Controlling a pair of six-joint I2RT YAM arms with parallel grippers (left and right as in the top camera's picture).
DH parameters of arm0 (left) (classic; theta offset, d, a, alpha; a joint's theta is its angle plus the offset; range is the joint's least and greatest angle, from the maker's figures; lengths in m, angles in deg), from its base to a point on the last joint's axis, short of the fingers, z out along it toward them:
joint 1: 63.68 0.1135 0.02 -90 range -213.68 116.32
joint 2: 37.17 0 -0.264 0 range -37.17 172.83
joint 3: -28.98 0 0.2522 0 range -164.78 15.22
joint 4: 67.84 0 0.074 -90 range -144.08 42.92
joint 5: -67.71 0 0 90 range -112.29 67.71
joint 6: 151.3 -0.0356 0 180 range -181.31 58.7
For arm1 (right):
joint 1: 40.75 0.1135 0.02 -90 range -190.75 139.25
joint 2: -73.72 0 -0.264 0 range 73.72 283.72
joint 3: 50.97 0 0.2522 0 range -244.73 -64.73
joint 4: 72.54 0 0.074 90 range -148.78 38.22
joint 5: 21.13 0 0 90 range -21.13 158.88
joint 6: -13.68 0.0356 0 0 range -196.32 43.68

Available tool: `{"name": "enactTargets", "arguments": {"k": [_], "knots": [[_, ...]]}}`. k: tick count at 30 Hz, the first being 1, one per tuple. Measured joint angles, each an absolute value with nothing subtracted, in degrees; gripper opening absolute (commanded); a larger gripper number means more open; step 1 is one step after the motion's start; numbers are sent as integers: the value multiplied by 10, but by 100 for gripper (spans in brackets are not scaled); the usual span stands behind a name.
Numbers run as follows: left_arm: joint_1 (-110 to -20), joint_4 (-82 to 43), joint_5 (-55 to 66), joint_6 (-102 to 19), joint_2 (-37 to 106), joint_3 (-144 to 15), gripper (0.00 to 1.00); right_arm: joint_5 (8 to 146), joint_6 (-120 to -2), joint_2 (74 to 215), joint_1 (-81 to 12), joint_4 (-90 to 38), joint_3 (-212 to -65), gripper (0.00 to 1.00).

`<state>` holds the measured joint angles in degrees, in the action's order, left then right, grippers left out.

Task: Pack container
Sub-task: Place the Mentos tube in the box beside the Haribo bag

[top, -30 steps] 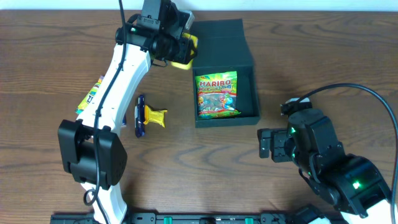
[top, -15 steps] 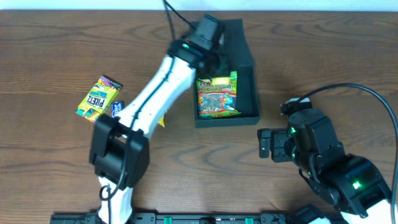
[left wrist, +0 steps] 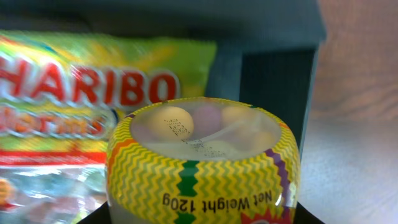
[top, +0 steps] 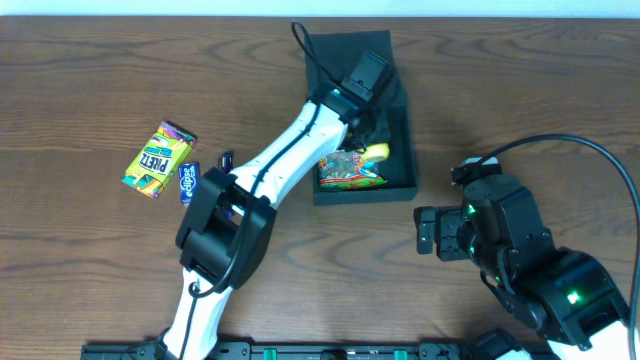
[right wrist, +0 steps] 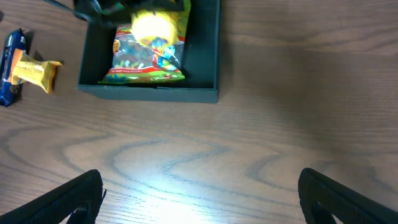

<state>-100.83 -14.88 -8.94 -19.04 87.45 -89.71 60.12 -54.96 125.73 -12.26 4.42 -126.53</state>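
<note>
Well, the container (top: pixel 400 130) sits open on the table (top: pixel 540 90), its flap lid (top: pixel 345 50) laid back on the far side. Inside lies one Haribo bag (top: pixel 348 172), filling the left part of the tray. Over it, toward the right wall, the left gripper (top: pixel 372 140) is clamped on one yellow candy tub (left wrist: pixel 202 165), clear-topped with pale sweets showing. Whether the tub touches the bag I cannot tell.

The left arm (top: pixel 290 150) slants in across the container's left wall, covering that edge and part of the bag. Outside the left wall, one yellow wrapper (right wrist: pixel 38 71) lies touching a blue packet (right wrist: pixel 11 68); from above both are mostly under the arm. Farther left lies a second blue packet (top: pixel 187 182), and just beyond it one yellow Pretz box (top: pixel 158 160). So there are two blue packets and one of everything else.

To the container's near right, well apart, the right gripper (right wrist: pixel 199 196) hangs with jaws spread wide, holding nothing.
</note>
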Motion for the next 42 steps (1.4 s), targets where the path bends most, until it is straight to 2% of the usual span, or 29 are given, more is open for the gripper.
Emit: {"name": "enactTargets", "arguments": {"k": [14,16,17,18,19,20,21,25,29,30,34,36,42], "knots": [[-1068,-140,-87,-178,877,-897,8,601,-550,1257,-122,44,-1265,99],[-1069,-140,-90,-178,877,-897,24,601,-550,1257,-122,44,-1265,99],[-1069,-140,-90,-178,877,-897,49,601,-550,1257,-123,44,-1265,99],[-1069,-140,-91,-177,877,-897,68,601,-550,1257,-123,44,-1265,99],[-1069,-140,-92,-179,877,-897,80,601,-550,1257,-122,44,-1265,99],[-1069,-140,-92,-178,877,-897,85,601,-550,1257,-123,44,-1265,99],[-1069,-141,-92,-174,877,-897,98,601,-550,1257,-122,44,-1265,99],[-1069,-141,-87,-176,877,-897,95,601,-550,1257,-122,44,-1265,99],[-1069,-141,-81,-181,877,-897,100,601,-550,1257,-122,44,-1265,99],[-1069,-141,-80,-182,877,-897,95,601,-550,1257,-122,44,-1265,99],[-1068,-141,-77,-201,877,-897,94,601,-550,1257,-123,44,-1265,99],[-1067,-141,-76,-215,877,-897,98,601,-550,1257,-123,44,-1265,99],[-1028,-132,-76,-269,874,-897,95,601,-550,1257,-123,44,-1265,99]]}}
